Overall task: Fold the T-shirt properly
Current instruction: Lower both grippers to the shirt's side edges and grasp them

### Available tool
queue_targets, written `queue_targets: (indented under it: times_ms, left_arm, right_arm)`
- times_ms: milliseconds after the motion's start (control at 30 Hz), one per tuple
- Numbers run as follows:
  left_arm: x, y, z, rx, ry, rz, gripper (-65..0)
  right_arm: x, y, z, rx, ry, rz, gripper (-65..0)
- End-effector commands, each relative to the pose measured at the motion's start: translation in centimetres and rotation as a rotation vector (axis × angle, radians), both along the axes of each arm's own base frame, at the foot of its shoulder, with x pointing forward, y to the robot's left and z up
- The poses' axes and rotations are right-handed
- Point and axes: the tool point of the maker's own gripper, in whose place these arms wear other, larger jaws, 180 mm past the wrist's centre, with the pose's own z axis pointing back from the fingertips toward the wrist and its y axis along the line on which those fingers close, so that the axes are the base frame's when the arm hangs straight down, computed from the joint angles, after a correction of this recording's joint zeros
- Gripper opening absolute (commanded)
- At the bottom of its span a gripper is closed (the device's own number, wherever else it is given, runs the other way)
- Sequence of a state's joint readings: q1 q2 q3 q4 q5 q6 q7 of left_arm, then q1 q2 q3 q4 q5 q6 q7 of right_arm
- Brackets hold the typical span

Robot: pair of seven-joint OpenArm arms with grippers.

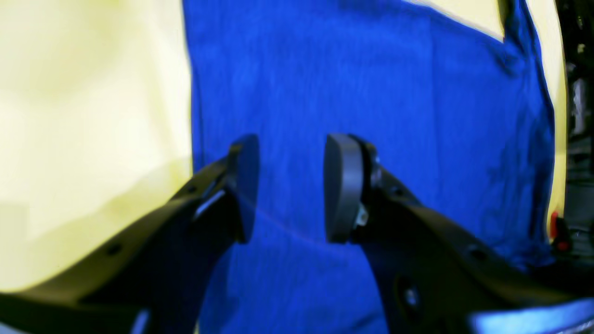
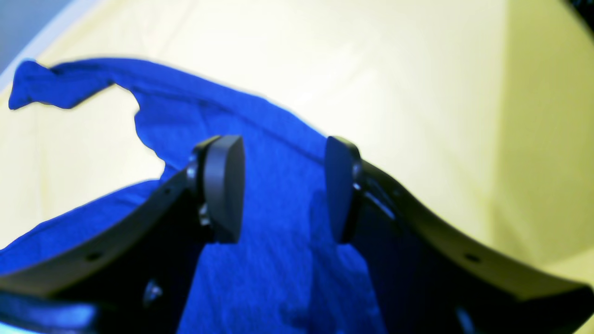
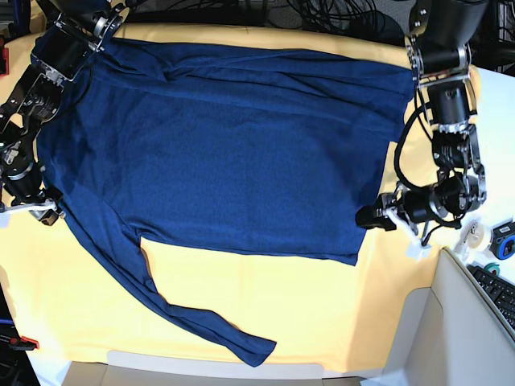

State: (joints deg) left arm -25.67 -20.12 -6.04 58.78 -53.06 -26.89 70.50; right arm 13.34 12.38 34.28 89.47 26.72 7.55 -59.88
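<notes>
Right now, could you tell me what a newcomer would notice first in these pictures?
A big dark blue T-shirt covers most of the yellow table cloth, one long sleeve trailing toward the near edge. The left hand and right hand hover open over the shirt's opposite sides.

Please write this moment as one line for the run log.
stage: pre-grasp | T-shirt: spread on yellow table cloth | left gripper: open | right gripper: open
</notes>
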Motion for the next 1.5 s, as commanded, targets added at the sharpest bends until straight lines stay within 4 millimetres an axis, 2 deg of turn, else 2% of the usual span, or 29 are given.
queue_targets:
  times_ms: [0,67,200,400,600,867,1000,1133,1467]
  left_arm:
    - [2.2,0.6,1.9,-0.01,-0.058,0.024,-42.2]
    - [3.3,0.6,1.4,-0.045,-0.044,0.062,-41.4]
    - [5.7,1.3,1.5,-0.112,-0.047,0.151,-40.5]
    - [7.6,2.0,2.2,-0.147,-0.064,0.218,-40.4]
    - [7.7,2.5,2.1,-0.143,-0.077,0.237,-40.4]
    - [5.7,2.9,-0.8,-0.137,-0.04,0.269,-40.6]
    - [5.2,2.7,-1.6,-0.139,-0.028,0.274,-40.6]
    - [5.4,2.8,-1.6,-0.14,-0.043,0.289,-40.6]
    - [6.4,1.6,-1.2,-0.165,-0.082,0.306,-40.6]
  right_arm:
    - [0.9,-0.8,2.3,-0.034,-0.062,-0.004,-38.3]
    - [1.0,-0.7,2.3,-0.031,-0.065,-0.004,-38.3]
    - [1.1,-0.7,2.4,-0.032,-0.068,-0.003,-38.4]
    - [1.1,-0.7,2.4,-0.031,-0.069,-0.005,-38.4]
    - [1.6,-0.7,3.2,-0.031,-0.088,-0.006,-38.4]
    - [1.7,-0.7,3.2,-0.029,-0.09,-0.006,-38.5]
    - [1.7,-0.2,3.0,-0.015,-0.093,-0.002,-38.5]
    - [1.8,0.1,2.9,-0.01,-0.095,0.0,-38.5]
    - [1.5,-0.3,2.9,-0.016,-0.091,-0.006,-38.5]
